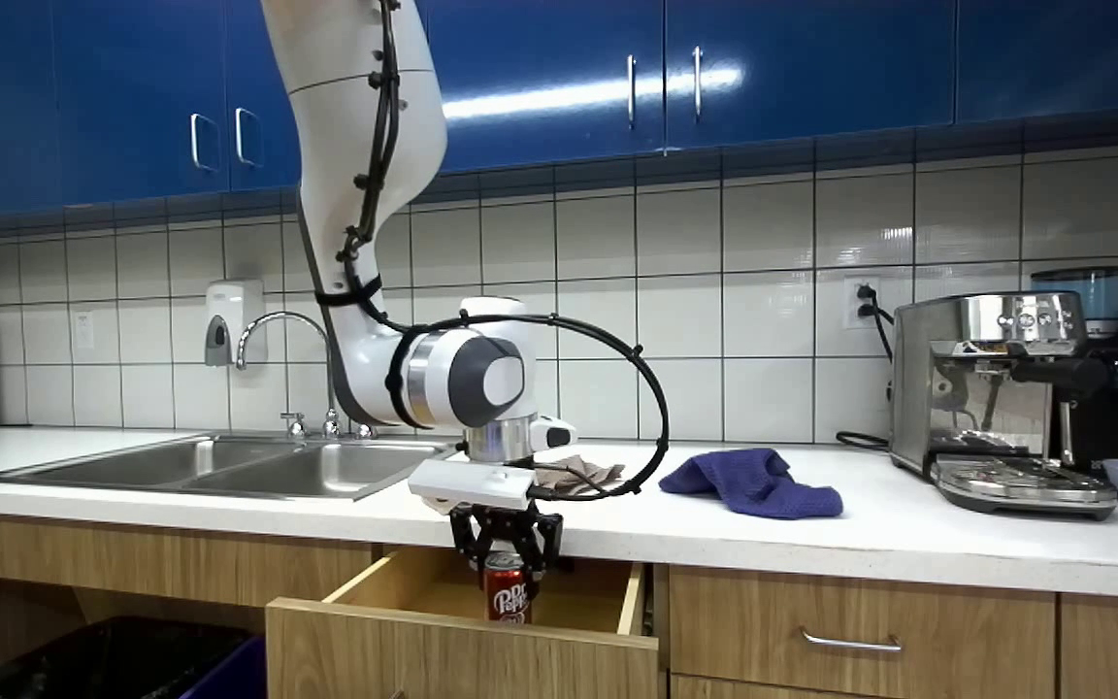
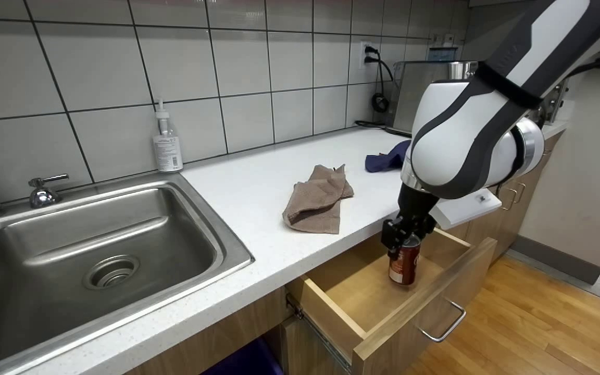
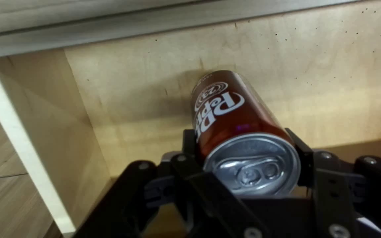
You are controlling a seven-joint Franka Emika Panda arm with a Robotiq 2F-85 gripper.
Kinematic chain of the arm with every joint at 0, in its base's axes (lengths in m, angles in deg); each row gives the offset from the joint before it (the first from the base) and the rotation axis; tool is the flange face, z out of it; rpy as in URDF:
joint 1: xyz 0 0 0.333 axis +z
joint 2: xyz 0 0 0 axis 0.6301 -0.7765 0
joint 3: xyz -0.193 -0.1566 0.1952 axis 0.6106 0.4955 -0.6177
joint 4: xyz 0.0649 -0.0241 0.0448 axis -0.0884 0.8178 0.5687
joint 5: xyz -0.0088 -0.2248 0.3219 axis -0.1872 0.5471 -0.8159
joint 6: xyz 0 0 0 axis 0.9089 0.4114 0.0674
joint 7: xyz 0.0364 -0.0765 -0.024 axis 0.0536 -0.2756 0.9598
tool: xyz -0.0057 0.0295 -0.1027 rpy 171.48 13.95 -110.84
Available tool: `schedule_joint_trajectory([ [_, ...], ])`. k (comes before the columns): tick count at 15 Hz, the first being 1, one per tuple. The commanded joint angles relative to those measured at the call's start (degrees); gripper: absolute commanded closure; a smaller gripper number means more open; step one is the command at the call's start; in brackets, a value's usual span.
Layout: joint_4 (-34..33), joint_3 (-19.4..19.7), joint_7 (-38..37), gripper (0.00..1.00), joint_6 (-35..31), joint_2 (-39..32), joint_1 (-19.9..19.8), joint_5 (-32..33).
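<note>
A dark red Dr Pepper can [image 1: 507, 594] is inside the open wooden drawer [image 1: 462, 652]. My gripper [image 3: 243, 145] is shut on this can near its top, with one black finger against each side. The can's silver lid and pull tab face the wrist camera. In an exterior view the same can [image 2: 405, 264] stands roughly upright over the drawer floor, under the gripper [image 2: 408, 246]. Whether its base rests on that floor I cannot tell. The drawer front hides the can's lower end in an exterior view.
The white countertop [image 2: 258, 182] overhangs the drawer's back part. On it lie a brown cloth [image 2: 318, 200] and a purple cloth [image 1: 753, 482]. A steel sink [image 1: 229, 464] is set in the counter, and an espresso machine [image 1: 996, 398] stands at the far end. A bin [image 1: 113, 660] sits below.
</note>
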Motion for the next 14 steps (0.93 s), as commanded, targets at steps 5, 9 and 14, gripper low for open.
schedule_joint_trajectory([
  [5, 1.6, -1.3, 1.6, 0.62, -3.7, -0.3, -1.7, 0.7],
  [9, 1.8, -1.2, 1.4, 0.62, -4.9, -1.2, -1.7, 0.9],
  [14, 1.8, -1.3, 1.5, 0.62, -6.5, -2.0, -2.0, 1.1],
])
